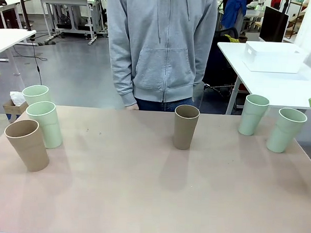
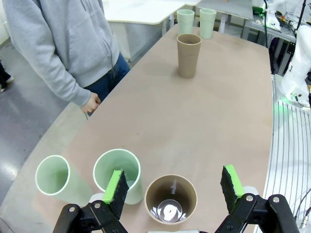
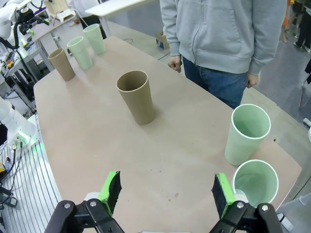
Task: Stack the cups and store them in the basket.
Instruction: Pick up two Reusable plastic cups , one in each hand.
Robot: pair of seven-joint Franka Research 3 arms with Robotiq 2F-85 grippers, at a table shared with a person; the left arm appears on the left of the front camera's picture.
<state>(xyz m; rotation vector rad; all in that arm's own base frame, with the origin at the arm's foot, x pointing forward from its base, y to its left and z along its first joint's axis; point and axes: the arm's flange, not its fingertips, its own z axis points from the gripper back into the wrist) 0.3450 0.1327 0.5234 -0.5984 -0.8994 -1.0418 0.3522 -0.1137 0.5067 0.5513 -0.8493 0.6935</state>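
Mint and tan cups (image 1: 186, 127) all stand unstacked on the tabletop (image 1: 142, 193), the basket (image 1: 274, 56) sits on a neighbouring tabletop (image 1: 279, 86), and the left tool (image 2: 173, 175) and right tool (image 3: 166, 183) gape wide, empty.

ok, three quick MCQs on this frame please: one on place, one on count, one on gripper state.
1. Where is the basket?
A) among the cups
B) on a separate white table at far right
C) in the person's hands

2. How many tan-brown cups stand on the work table?
A) one
B) two
C) four

3. The left gripper is:
A) open
B) shut on a green cup
C) shut on a brown cup

Answers:
1 B: the front view shows it on the white table beyond the cups.
2 B: one stands at the left, one mid-table.
3 A: its green pads stand wide apart, gripping nothing.
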